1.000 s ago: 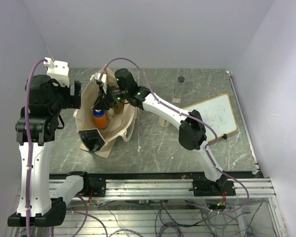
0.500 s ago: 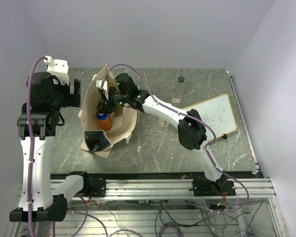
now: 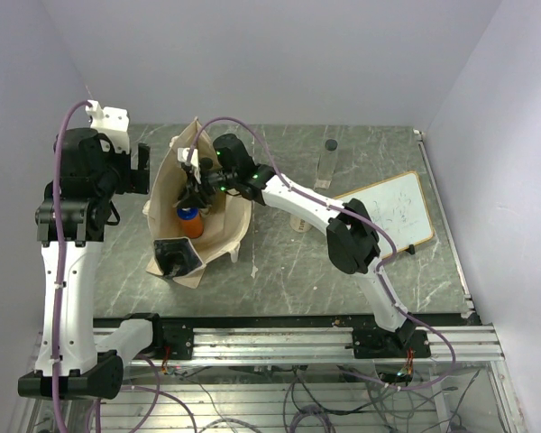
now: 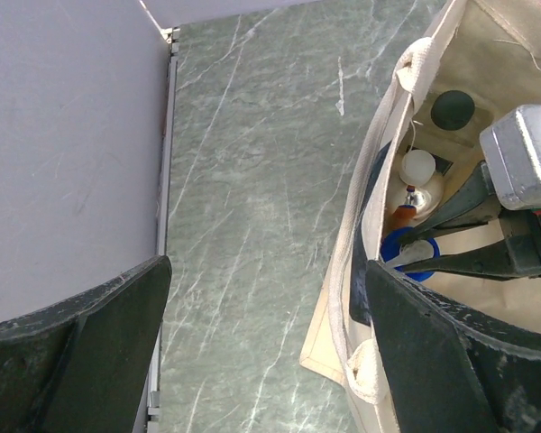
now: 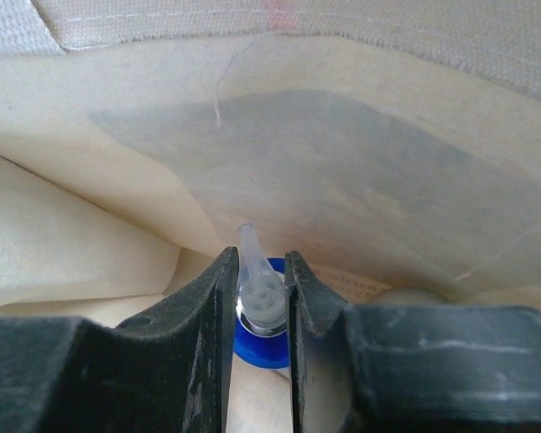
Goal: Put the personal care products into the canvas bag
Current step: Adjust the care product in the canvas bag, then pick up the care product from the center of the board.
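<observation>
The right gripper (image 5: 261,287) is pinched on the pale nozzle cap of the blue-and-orange bottle (image 3: 189,222), one finger on each side of it above the blue collar. Gripper and bottle are both down inside the open mouth of the canvas bag (image 3: 218,236), the bottle hanging upright with cloth wall on every side. Lower in the bag, the left wrist view shows a silver bottle with a white cap (image 4: 418,171) and a round dark cap (image 4: 453,108) beyond it. The bag lies on the left half of the table (image 3: 279,271), its mouth open upward and its dark printed picture on the end nearest the arm bases. The left gripper (image 4: 269,275) is spread wide with nothing in it, hanging just beside the bag's left rim; whether its finger touches the cloth cannot be told. Well apart, near the far edge, stands a clear bottle with a dark cap (image 3: 328,155). A cream jar (image 3: 298,223) sits mid-table against the right arm, and a whiteboard (image 3: 392,209) lies toward the right edge.
</observation>
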You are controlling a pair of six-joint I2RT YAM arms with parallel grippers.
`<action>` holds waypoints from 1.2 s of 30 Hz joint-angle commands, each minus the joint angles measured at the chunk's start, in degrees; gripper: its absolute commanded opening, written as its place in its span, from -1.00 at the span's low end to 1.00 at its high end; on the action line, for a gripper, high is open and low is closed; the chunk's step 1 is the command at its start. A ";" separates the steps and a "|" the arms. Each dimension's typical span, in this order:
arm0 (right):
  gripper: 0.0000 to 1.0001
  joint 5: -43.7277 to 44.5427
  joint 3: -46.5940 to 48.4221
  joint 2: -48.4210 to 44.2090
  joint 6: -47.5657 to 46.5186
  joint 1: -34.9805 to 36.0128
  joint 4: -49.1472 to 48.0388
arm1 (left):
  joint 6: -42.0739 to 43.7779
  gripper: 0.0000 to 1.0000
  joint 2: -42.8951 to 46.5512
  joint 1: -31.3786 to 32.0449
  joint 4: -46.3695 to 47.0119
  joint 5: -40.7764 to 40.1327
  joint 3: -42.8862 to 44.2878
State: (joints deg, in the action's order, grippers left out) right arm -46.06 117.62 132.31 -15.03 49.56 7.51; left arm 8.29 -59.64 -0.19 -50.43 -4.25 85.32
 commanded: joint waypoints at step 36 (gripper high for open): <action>0.53 18.24 -9.41 -28.75 4.03 -15.17 0.81 | -1.38 0.97 -4.31 -0.52 9.01 13.29 2.22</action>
State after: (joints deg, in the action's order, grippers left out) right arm -34.79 111.83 108.18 -10.52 38.94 7.53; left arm 8.21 -63.57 -0.21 -45.10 5.61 86.43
